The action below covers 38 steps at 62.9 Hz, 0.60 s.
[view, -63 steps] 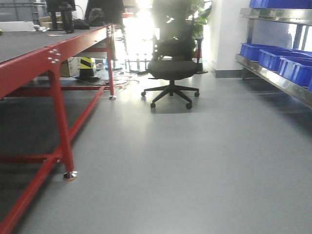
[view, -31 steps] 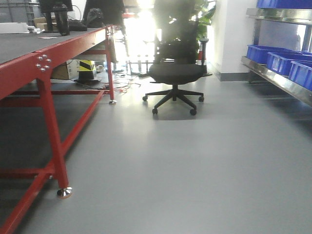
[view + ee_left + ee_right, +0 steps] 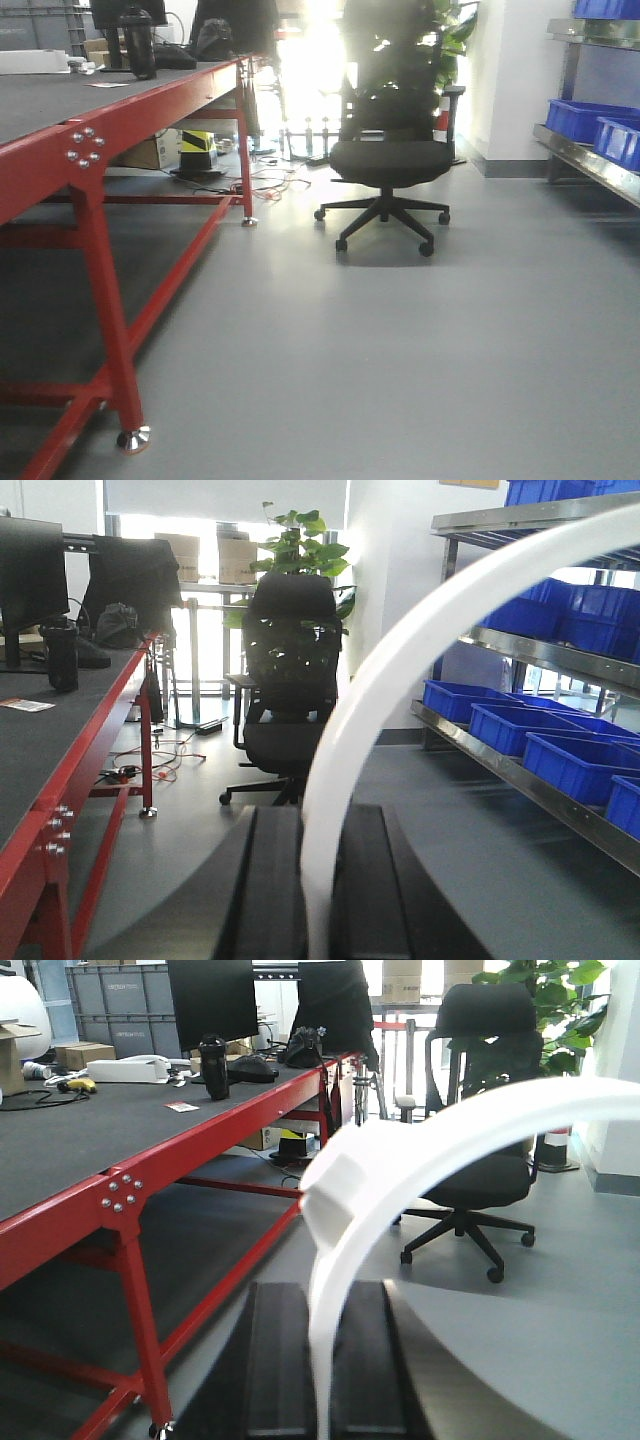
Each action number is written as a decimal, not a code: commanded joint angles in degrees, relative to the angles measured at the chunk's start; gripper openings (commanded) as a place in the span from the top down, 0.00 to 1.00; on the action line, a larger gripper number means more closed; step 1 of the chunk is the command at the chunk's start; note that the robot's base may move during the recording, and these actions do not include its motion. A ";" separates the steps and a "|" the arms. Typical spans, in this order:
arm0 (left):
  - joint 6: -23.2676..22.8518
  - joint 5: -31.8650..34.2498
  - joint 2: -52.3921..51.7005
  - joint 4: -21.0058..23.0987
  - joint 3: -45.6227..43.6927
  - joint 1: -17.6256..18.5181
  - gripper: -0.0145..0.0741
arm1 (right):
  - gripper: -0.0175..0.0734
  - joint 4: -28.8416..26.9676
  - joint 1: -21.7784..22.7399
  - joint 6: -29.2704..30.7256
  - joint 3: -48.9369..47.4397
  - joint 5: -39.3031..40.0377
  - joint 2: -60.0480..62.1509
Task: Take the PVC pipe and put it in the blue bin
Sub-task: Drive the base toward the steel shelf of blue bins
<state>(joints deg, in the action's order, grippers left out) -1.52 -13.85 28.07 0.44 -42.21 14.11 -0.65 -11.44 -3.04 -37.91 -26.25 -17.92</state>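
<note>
In the right wrist view, the PVC pipe [image 3: 430,1135] is a white curved piece with a small lug [image 3: 340,1182]. It rises from between the black fingers [image 3: 280,1360] of my right gripper [image 3: 325,1295], which is shut on it. My left gripper [image 3: 318,820] is shut on a long thin white half-circle strap [image 3: 400,660] that arcs up to the right. Blue bins [image 3: 500,720] stand on a steel shelf rack to the right, and the front view shows them at its right edge [image 3: 580,115]. Neither gripper appears in the front view.
A red-framed table [image 3: 110,130] with a dark top runs along the left, carrying a black bottle [image 3: 140,45] and monitor. A black office chair [image 3: 390,160] stands ahead on the grey floor, in front of a plant [image 3: 295,550]. Cables [image 3: 270,180] lie under the table's far end.
The front view has swung left and moved forward. The chair now sits further right and larger, the blue bins have slid to the right edge, and the red table leg is closer.
</note>
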 commanded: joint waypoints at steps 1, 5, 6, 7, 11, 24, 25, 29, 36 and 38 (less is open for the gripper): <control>0.10 1.64 -0.29 0.40 -0.18 -0.15 0.96 | 0.99 0.35 -0.07 0.13 -0.01 1.38 0.16; 0.10 1.64 -0.29 0.40 -0.18 -0.15 0.96 | 0.99 0.35 -0.07 0.13 -0.01 1.38 0.16; 0.10 1.64 -0.29 0.40 -0.18 -0.15 0.96 | 0.99 0.35 -0.07 0.13 -0.01 1.38 0.16; 0.10 1.64 -0.29 0.40 -0.18 -0.15 0.96 | 0.99 0.35 -0.07 0.13 -0.01 1.38 0.16; 0.10 1.64 -0.29 0.40 -0.18 -0.15 0.96 | 0.99 0.35 -0.07 0.13 -0.01 1.38 0.16; 0.10 1.64 -0.29 0.40 -0.18 -0.15 0.96 | 0.99 0.35 -0.07 0.13 -0.01 1.38 0.16; 0.10 1.64 -0.29 0.40 -0.18 -0.15 0.96 | 0.99 0.35 -0.07 0.13 -0.01 1.38 0.16; 0.10 1.64 -0.29 0.40 -0.18 -0.15 0.96 | 0.99 0.35 -0.07 0.13 -0.01 1.38 0.16; 0.10 1.64 -0.29 0.40 -0.18 -0.15 0.96 | 0.99 0.35 -0.07 0.13 -0.01 1.38 0.16; 0.10 1.64 -0.29 0.40 -0.18 -0.15 0.96 | 0.99 0.35 -0.07 0.13 -0.01 1.38 0.16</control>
<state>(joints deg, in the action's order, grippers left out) -1.52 -13.85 28.07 0.44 -42.21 14.11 -0.65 -11.44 -3.04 -37.91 -26.25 -17.92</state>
